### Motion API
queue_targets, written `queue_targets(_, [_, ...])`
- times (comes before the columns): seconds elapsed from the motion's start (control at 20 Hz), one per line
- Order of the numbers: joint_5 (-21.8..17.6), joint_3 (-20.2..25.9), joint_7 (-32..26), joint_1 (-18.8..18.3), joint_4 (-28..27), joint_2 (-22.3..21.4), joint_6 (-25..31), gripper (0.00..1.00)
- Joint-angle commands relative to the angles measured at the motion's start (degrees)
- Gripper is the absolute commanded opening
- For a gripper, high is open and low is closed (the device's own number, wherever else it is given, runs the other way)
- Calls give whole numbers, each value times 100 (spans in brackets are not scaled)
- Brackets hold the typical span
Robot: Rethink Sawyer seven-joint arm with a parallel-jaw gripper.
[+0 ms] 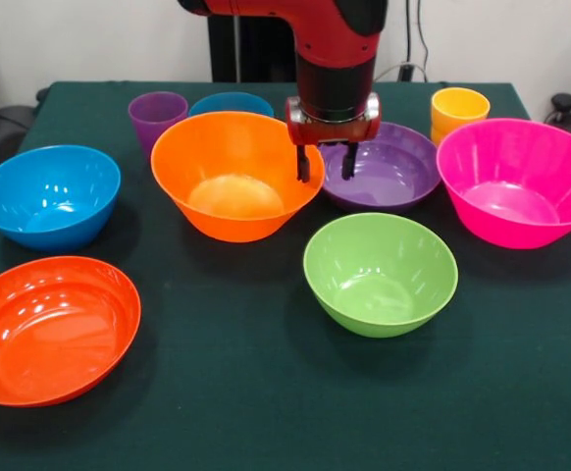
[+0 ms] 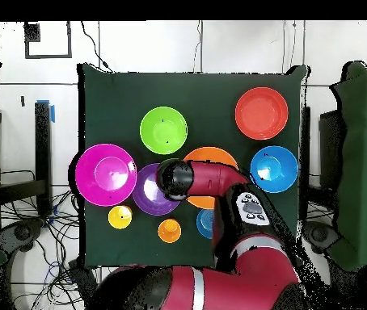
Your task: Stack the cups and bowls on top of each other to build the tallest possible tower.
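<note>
Nothing was stacked: every bowl and cup stood alone, mouth up, on the dark green surface (image 1: 246, 392). In the front view the large pink bowl (image 1: 521, 182) sat at the right edge, empty and glossy. The large orange bowl (image 1: 236, 175) stood near the middle, with the purple bowl (image 1: 389, 167) just beside it on the right, behind the green bowl (image 1: 380, 273). A blue bowl (image 1: 48, 194) stood at the left, and the shallow red-orange bowl (image 1: 50, 329) lay nearest the camera at the lower left. At the far side, a purple cup (image 1: 157, 118) stood just beside the small blue bowl (image 1: 232, 103), both behind the orange bowl. A yellow cup (image 1: 459, 111) stood at the far right, behind the pink and purple bowls. An orange cup (image 2: 169, 231) showed only from overhead, near the yellow cup and the purple bowl.

The claw (image 1: 325, 162) hung from the red arm (image 1: 335, 39) over the gap where the orange and purple bowls' rims came close. Its two dark fingers (image 1: 303, 162) pointed down and were fully parted, with the orange bowl's rim between them. One finger hung at the orange bowl's rim, the other over the purple bowl's near edge; whether either touched could not be told.

From overhead, the arm covered part of the orange, purple and small blue bowls.
</note>
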Motion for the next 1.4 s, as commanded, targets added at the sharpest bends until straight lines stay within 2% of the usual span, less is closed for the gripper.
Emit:
queue_targets(0.05, [-407, 452, 82, 52, -479, 439, -478, 100])
queue_targets(0.7, [-450, 397, 59, 95, -671, 558, -475, 100])
queue_targets(1.05, [-525, 581, -35, -40, -616, 522, -677, 100])
queue_targets(1.1, [-543, 591, -23, -49, -617, 519, -694, 0])
queue_targets(1.4, [-592, 664, 14, -114, -571, 508, -831, 0])
